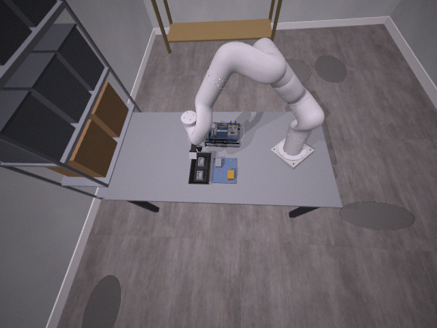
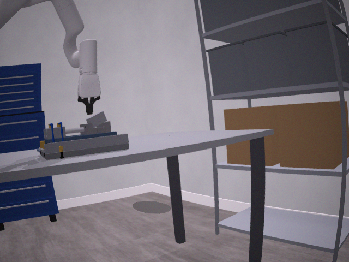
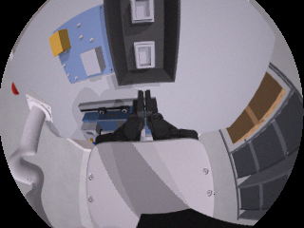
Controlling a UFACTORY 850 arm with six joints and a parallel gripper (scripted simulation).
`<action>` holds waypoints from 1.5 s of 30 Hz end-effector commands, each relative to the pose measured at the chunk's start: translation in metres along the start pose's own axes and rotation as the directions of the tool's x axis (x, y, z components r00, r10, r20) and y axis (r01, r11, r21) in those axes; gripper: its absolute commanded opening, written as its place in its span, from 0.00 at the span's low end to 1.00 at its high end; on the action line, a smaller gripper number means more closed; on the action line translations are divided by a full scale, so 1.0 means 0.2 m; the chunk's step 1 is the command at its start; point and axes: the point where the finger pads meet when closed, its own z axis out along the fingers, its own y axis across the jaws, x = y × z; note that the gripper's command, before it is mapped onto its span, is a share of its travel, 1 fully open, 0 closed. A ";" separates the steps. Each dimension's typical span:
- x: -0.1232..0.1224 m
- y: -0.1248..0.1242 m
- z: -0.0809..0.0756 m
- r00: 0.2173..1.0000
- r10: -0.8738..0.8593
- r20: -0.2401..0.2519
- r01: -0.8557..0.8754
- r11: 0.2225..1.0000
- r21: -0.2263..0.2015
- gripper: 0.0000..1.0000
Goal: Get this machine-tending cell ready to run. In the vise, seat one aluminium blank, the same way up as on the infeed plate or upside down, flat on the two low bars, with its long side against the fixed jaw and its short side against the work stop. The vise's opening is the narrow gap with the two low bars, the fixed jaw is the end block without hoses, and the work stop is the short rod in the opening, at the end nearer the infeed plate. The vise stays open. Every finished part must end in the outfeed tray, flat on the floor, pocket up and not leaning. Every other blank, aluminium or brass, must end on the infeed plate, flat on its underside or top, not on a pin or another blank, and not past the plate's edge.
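- I see the bench (image 1: 268,190) carrying everything: the arm's base (image 1: 307,154) near the right edge, the vise (image 1: 222,134) mid-bench toward the far edge, and the tray (image 1: 192,169) and plate (image 1: 222,174) side by side toward the near edge.
- In my judgement the task is partly done. Two finished parts (image 1: 201,162) lie flat in the tray, pocket up as far as I can tell, so the outfeed side looks settled.
- The vise is what remains. In the exterior view a grey block (image 2: 97,119) sits tilted on top of it, one end raised, not down on the low bars. I take it for an aluminium blank, poorly seated; the top view shows that spot beside the arm.
- The plate holds one grey blank (image 1: 218,162) at its far corner and one brass blank (image 1: 231,175) toward its right edge, both flat and inside the edge.
- The gripper (image 2: 89,110) hangs just above the tilted block, near the tray's far end, fingers clenched together on nothing.
- I would next press or re-grip that block to get it flat against the fixed jaw and stop.
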 end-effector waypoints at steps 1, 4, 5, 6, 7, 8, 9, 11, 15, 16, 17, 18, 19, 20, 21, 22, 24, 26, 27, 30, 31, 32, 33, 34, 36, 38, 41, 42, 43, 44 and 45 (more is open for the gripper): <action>0.00 0.00 -0.06 1.000 0.000 -0.001 0.000 1.000 -0.003 0.00; 0.00 0.00 -0.10 1.000 0.000 -0.001 0.000 1.000 -0.003 0.00; 0.00 0.00 -0.11 1.000 0.000 -0.001 0.000 1.000 -0.003 0.00; 0.00 0.00 -0.12 1.000 0.000 -0.001 0.000 1.000 -0.003 0.00; 0.00 0.00 -0.14 1.000 0.000 -0.001 0.000 1.000 -0.003 0.00; 0.00 0.00 -0.15 1.000 0.000 -0.001 0.000 1.000 -0.003 0.00; 0.00 0.00 -0.16 1.000 0.000 -0.001 0.000 1.000 -0.003 0.00; 0.00 0.00 -0.17 1.000 0.000 -0.001 0.000 1.000 -0.003 0.00; 0.00 0.00 -0.19 1.000 0.000 -0.001 0.000 1.000 -0.003 0.00; 0.00 0.00 -0.20 1.000 0.000 -0.001 0.000 1.000 -0.003 0.00; 0.00 0.00 -0.21 1.000 0.000 -0.001 0.000 1.000 -0.003 0.00; 0.00 0.00 -0.21 1.000 0.000 -0.001 0.000 1.000 -0.003 0.00; 0.00 0.00 -0.21 1.000 0.000 -0.001 0.000 1.000 -0.003 0.00; 0.00 0.00 -0.22 1.000 0.000 -0.001 0.000 1.000 -0.003 0.00; 0.00 0.00 -0.22 1.000 0.000 -0.001 0.000 1.000 -0.003 0.00; 0.00 0.00 -0.22 1.000 0.000 -0.001 0.000 1.000 -0.003 0.00; 0.00 0.00 -0.22 1.000 0.000 -0.001 0.000 1.000 -0.003 0.00; 0.00 0.00 -0.22 1.000 0.000 -0.001 0.000 1.000 -0.003 0.00; -0.01 0.00 -0.22 1.000 0.000 -0.001 0.000 1.000 -0.002 0.00; -0.04 0.01 -0.22 1.000 0.000 -0.001 0.000 1.000 -0.002 0.00; -0.13 0.01 -0.22 1.000 0.000 -0.002 0.000 1.000 -0.001 0.00; -0.22 0.01 -0.22 1.000 0.000 -0.003 0.000 1.000 0.000 0.00; -0.24 0.01 -0.22 1.000 0.000 -0.003 0.000 1.000 0.000 0.00; -0.28 0.01 -0.22 1.000 0.000 -0.003 0.000 1.000 0.000 0.00; -0.38 0.01 -0.22 1.000 0.000 -0.004 0.000 1.000 0.001 0.00; -0.47 0.00 -0.22 1.000 0.000 -0.004 0.000 1.000 0.001 0.00; -0.61 -0.02 -0.21 1.000 0.000 -0.005 0.000 1.000 0.001 0.00; -0.66 -0.02 -0.21 1.000 0.000 -0.005 0.000 1.000 0.001 0.00; -0.70 -0.03 -0.21 1.000 0.000 -0.005 0.000 1.000 0.001 0.00; -0.75 -0.04 -0.21 1.000 0.000 -0.005 0.000 1.000 0.001 0.00; -0.75 -0.04 -0.21 1.000 0.000 -0.005 0.000 1.000 0.001 0.00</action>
